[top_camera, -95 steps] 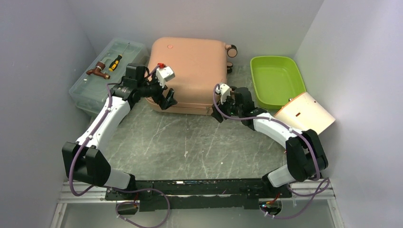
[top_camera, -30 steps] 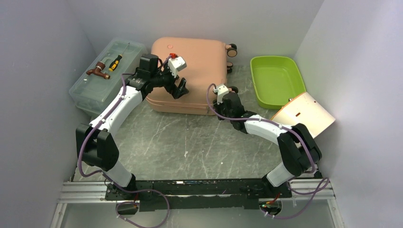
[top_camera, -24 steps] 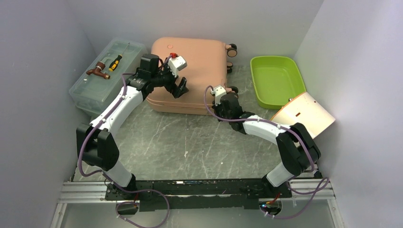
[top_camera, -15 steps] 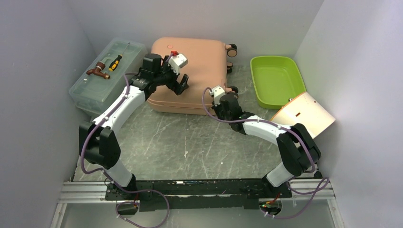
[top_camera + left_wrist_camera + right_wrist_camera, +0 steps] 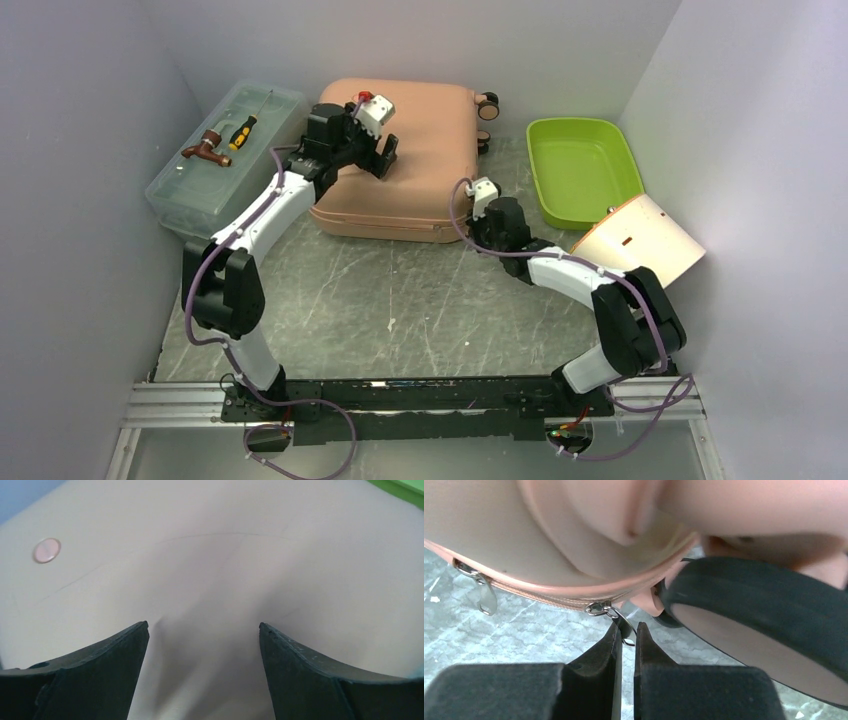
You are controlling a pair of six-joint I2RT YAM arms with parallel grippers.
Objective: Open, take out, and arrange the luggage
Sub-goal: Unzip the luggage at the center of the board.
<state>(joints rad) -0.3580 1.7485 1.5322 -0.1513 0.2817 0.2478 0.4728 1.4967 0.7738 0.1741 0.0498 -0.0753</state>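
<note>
Unzipping step: I've got R gripper clenched on the zipper pull at the suitcase near edge, L gripper released above it; next I'd drag the pull along that edge.

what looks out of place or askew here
The beige panel by the right wall sits tilted, its corner against the lime tray. A screwdriver and a brown tool lie loose on the toolbox lid. The luggage lies flat.

Grey marbled counter, scratched. Back ctr: pink luggage lying flat. Back L, just beside it: clear toolbox. Back R: lime tray. Tan panel near tray's front R corner.
</note>
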